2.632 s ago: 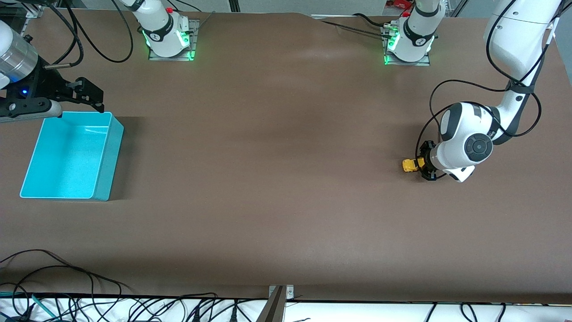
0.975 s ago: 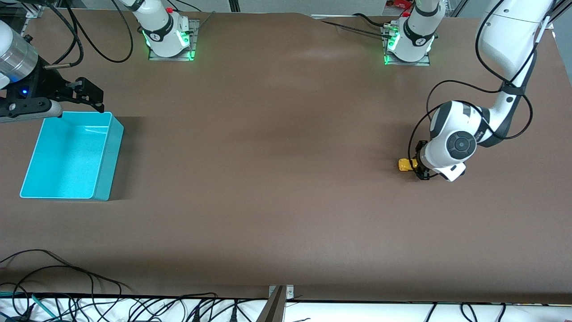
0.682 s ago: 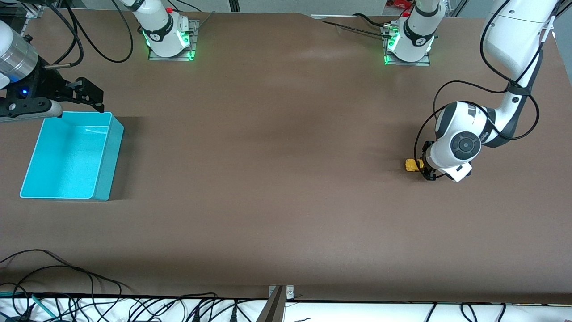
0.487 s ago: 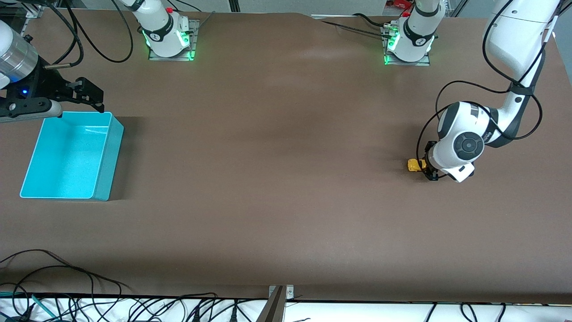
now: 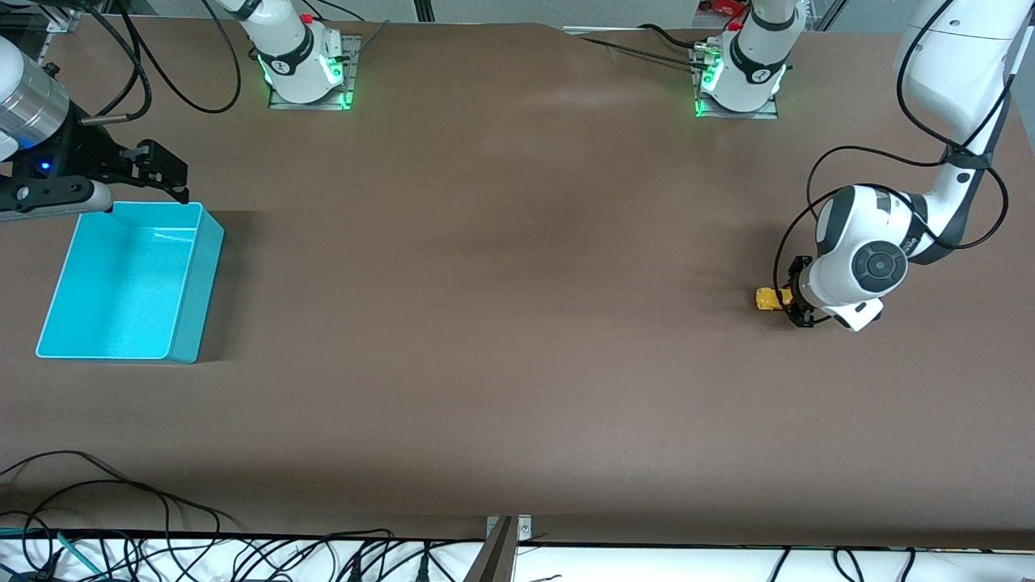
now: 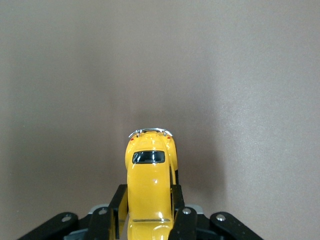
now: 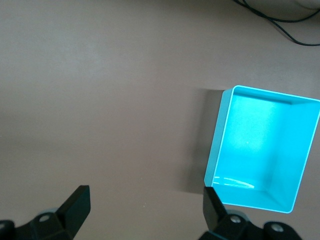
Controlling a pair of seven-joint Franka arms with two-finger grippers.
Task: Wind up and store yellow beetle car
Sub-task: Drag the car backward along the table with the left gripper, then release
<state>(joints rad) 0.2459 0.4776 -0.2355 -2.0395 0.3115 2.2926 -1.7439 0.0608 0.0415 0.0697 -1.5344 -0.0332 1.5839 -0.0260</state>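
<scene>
In the front view, we see the yellow beetle car (image 5: pixel 766 298) low on the brown surface (image 5: pixel 501 323), toward the left arm's end. The left tool (image 5: pixel 788 300) is right at the car and has hold of one end of it. The free end of the car sticks out toward the right arm's end of the surface. So the car's long side runs along the surface, from one arm's end to the other. The teal bin (image 5: pixel 129 279) sits well apart from the car, at the right arm's end. The right tool (image 5: pixel 158 174) waits in the air by the bin's edge that is farthest from the front camera. Black cables (image 5: pixel 121 517) lie along the edge of the surface nearest that camera.

In the left wrist view, we see the car (image 6: pixel 150 187) squeezed between two black fingers (image 6: pixel 176 200), one on each side of its body. The tool is closed snug on the car's sides. The car points straight away from the tool. Its small dark window (image 6: pixel 148 157) and shiny bumper (image 6: pixel 150 132) are at the free end. We cannot tell if that is the front or the back of the car.

In the right wrist view, we see the right tool (image 7: pixel 145 207) with its two fingers spread wide and nothing between them. The teal bin (image 7: pixel 220 145) is below it.
</scene>
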